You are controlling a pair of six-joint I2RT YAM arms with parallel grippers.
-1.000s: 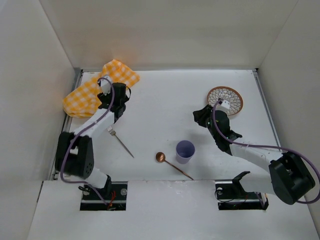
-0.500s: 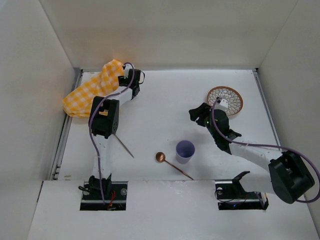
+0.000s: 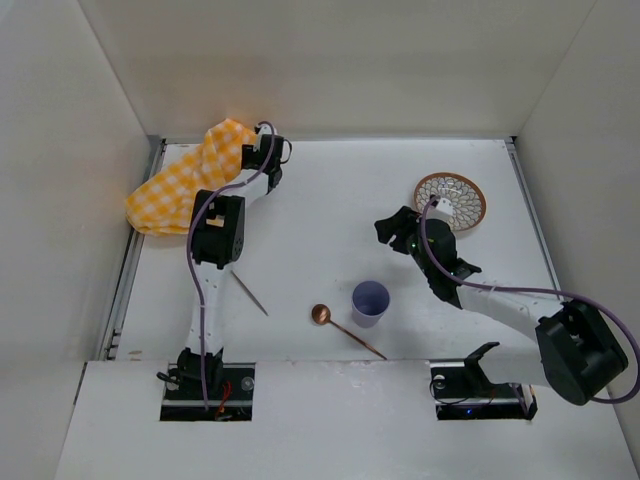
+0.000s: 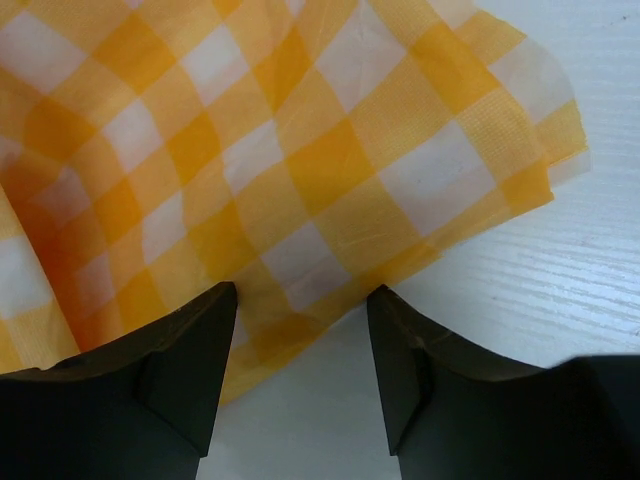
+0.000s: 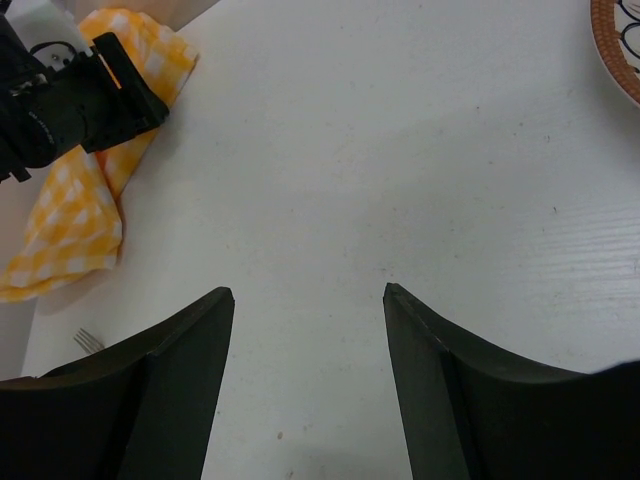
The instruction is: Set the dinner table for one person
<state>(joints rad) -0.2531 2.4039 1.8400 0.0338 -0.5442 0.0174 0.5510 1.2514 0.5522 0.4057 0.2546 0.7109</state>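
From above, the dinner table [image 3: 330, 190] is the white top that fills the floor of the walled cell, with both arm bases at its near edge. A yellow-and-white checked cloth [image 3: 180, 185] lies bunched in the far left corner. The left gripper [image 3: 252, 155] is at the cloth's far right edge; from here I cannot tell how its jaws stand. The right gripper [image 3: 388, 230] hangs over bare table, just left of a patterned plate [image 3: 452, 198] with a brown rim at the far right. A lilac cup [image 3: 370, 301] stands upright near the front middle. A copper spoon [image 3: 344, 329] lies just beside it on the left, bowl pointing away from the bases. A fork [image 3: 250, 293] lies slanted by the left arm, which hides its upper end.

In the left wrist view, the 2 dark fingers [image 4: 185, 375] stand apart and clamp nothing. The cloth [image 4: 250, 160] fills most of the view, its folded edge running across the gap between them. White table [image 4: 570, 290] shows to the right.

In the right wrist view, the 2 fingers [image 5: 170, 390] are spread wide over bare table [image 5: 400, 160], holding nothing. The cloth [image 5: 70, 235] and the left gripper [image 5: 75, 95] sit at the upper left. The fork's tines [image 5: 88, 341] peek out at the left edge, and the plate's rim [image 5: 620, 55] at the upper right.
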